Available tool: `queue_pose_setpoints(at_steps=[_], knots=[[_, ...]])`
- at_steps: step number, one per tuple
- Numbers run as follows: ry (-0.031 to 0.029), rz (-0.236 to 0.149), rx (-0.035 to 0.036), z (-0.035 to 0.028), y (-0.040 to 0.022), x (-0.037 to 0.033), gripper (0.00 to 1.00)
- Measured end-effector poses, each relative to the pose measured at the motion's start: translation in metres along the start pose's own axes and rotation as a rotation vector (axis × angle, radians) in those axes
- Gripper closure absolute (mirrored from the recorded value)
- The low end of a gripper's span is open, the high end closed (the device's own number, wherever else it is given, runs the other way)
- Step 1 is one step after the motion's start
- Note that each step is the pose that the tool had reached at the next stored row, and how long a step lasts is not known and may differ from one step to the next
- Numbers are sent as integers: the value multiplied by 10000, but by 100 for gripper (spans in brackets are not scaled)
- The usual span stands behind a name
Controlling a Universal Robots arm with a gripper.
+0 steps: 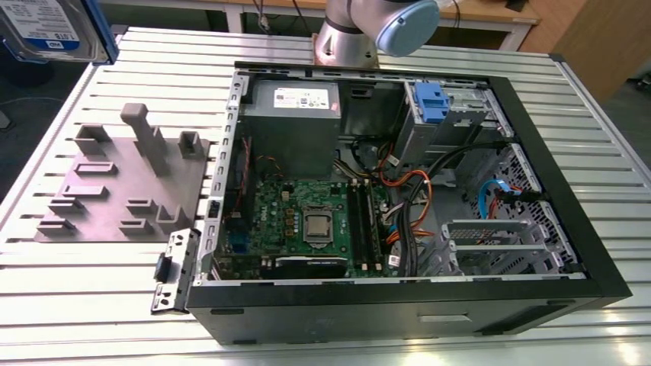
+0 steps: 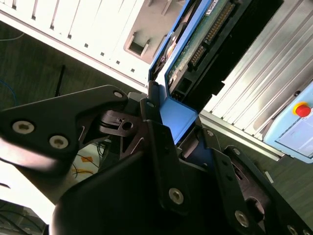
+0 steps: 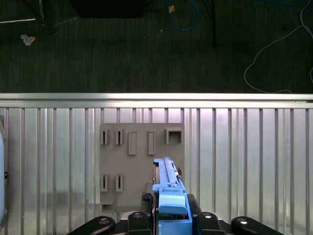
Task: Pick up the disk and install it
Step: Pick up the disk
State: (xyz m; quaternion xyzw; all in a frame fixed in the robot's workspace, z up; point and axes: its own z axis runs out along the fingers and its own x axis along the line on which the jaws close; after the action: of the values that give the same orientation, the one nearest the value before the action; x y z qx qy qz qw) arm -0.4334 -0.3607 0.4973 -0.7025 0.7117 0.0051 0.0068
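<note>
Exterior view shows the disk [image 1: 46, 27] up in the far corner, at the exterior view's left. You can see its white and blue label and the blue frame around its edge. It is in the air, well apart from the computer case [image 1: 407, 297].

The computer case lies on its side on a ribbed metal table [image 1: 102, 305], and its side is open. Inside are a green board [image 1: 305, 213], a grey power box [image 1: 295, 114] with a white sticker, many wires, and a small blue latch [image 1: 431, 103] near the far wall. A grey plate [image 1: 122, 191] with little blocks and posts sits on the table just beside the case, at the exterior view's left. Part of the robot arm [image 1: 376, 30] stands behind the case.

In the first wrist view, the claw [image 3: 172, 218] is closed tight on the blue end of the disk [image 3: 168, 186]. The disk is seen from its thin edge and points away from the claw. Past it lie the grey plate [image 3: 142, 166] and the table [image 3: 244, 156], with dark floor [image 3: 146, 49] beyond the table's edge.

In the second wrist view, the black fingers [image 2: 159, 142] of the claw [image 2: 178, 122] press on both sides of the blue frame. The disk [image 2: 200, 39] shows its green underside and a row of small pins. A red button [image 2: 302, 109] sits on a pale blue box off to one side.
</note>
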Motion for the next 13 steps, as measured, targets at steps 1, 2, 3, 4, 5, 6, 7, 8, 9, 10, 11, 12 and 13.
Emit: queue_pose_setpoints(at_steps=[1, 2, 3, 4, 5, 6, 7, 8, 9, 10, 11, 12, 13], knots=[[0, 0, 1, 1, -2, 0, 63], [0, 0, 0, 0, -3, 0, 63], [0, 0, 0, 0, -5, 0, 63], [0, 0, 1, 0, -7, 0, 63], [-1, 0, 1, 0, -8, 0, 63], [-1, 0, 0, 0, -10, 0, 63], [0, -1, 1, 0, -11, 0, 63], [0, 0, 1, 0, -13, 0, 63], [0, 0, 0, 0, -14, 0, 63], [0, 0, 0, 0, -16, 0, 63], [-1, 0, 1, 1, -17, 0, 63], [-1, 0, 1, 1, -19, 0, 63], [-1, 0, 1, 1, -21, 0, 63]])
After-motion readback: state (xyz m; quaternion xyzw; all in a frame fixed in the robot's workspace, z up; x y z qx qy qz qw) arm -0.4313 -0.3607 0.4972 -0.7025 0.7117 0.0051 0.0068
